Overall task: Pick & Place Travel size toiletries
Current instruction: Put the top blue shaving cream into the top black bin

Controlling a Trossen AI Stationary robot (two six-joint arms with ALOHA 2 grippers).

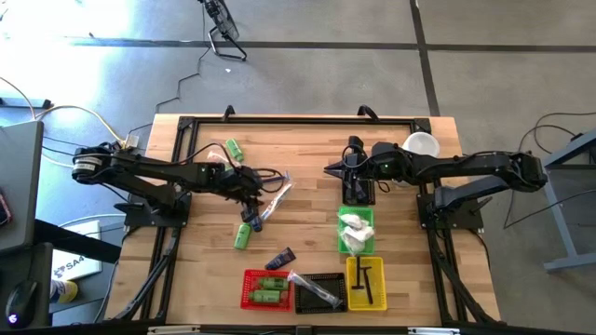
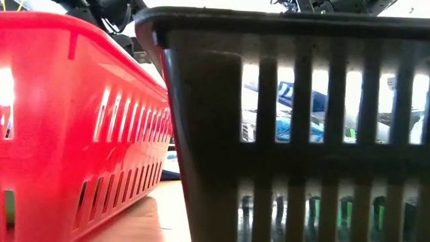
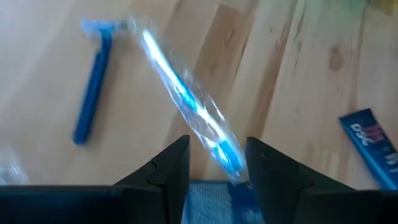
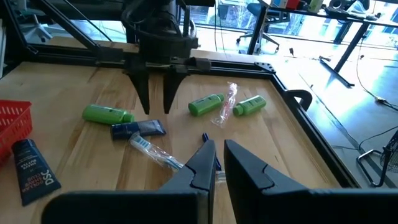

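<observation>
The clear-wrapped toothbrush (image 3: 186,102) lies on the wooden table (image 1: 307,167) just beyond the parted fingers of the left gripper (image 3: 216,163), a blue razor (image 3: 93,81) nearby; the right gripper (image 4: 216,163), pinched together, hovers mid-table

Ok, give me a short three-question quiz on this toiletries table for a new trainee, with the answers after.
1. True or false: the left gripper is straddling the clear-wrapped blue toothbrush.
2. What lies in the small red mesh basket: A white packets, B small green plastic bottles, C black combs?
3. What long-handled item lies on the wood beside that toothbrush?

Key
1. False; fingers apart, but hovering short of it.
2. B.
3. The blue plastic razor.
</observation>
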